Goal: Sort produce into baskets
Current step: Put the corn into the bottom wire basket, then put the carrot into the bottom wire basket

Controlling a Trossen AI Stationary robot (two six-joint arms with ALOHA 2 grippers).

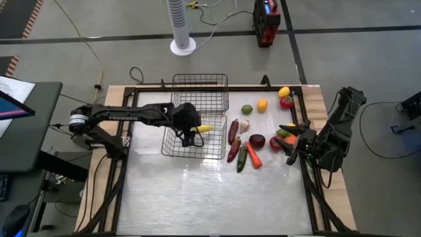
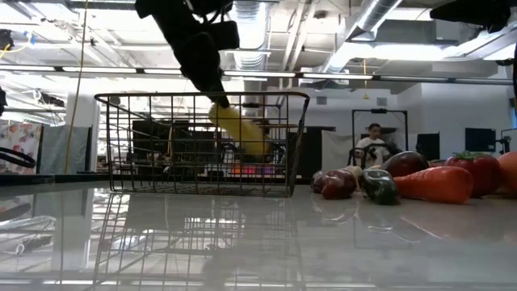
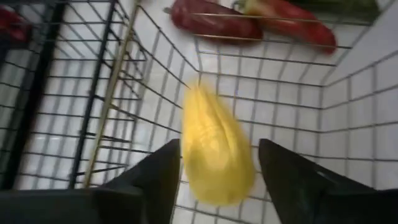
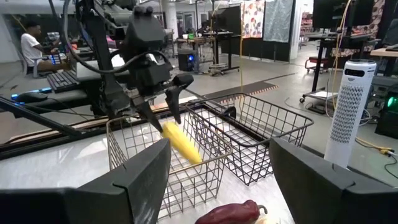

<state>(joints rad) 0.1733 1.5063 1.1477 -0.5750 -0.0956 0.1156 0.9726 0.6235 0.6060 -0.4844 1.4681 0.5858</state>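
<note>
Here the left gripper [image 1: 191, 133] hangs over the nearer of the 2 baskets [image 1: 191, 138], its fingers parted, and the yellow corn [image 1: 205, 128] sits between and just below them, tilted, inside that basket's walls. In the left wrist view the corn [image 3: 214, 149] lies between the 2 dark fingers [image 3: 155, 177] with a gap on either side, so nothing grips it; whether it already rests on the basket floor I cannot tell. The low view shows the corn [image 2: 239, 129] slanting down from the gripper within the wire walls of the basket [image 2: 202, 144].

The second basket [image 1: 200, 92] stands touching the first, on its far side.

The rest of the produce lies on the white surface [image 1: 197, 197] to the right of the baskets: 2 dark red long vegetables [image 1: 233, 131], a green one [image 1: 242, 158], an orange carrot [image 1: 253, 155], a dark red round piece [image 1: 257, 141], a green fruit [image 1: 247, 109], an orange fruit [image 1: 262, 104], and a yellow and a red one [image 1: 285, 102] near the far right corner.

The right gripper [image 1: 293, 141] waits at the surface's right edge, beside that cluster, its fingers apart and holding nothing.

A person [image 2: 373, 141] sits in the room beyond.
</note>
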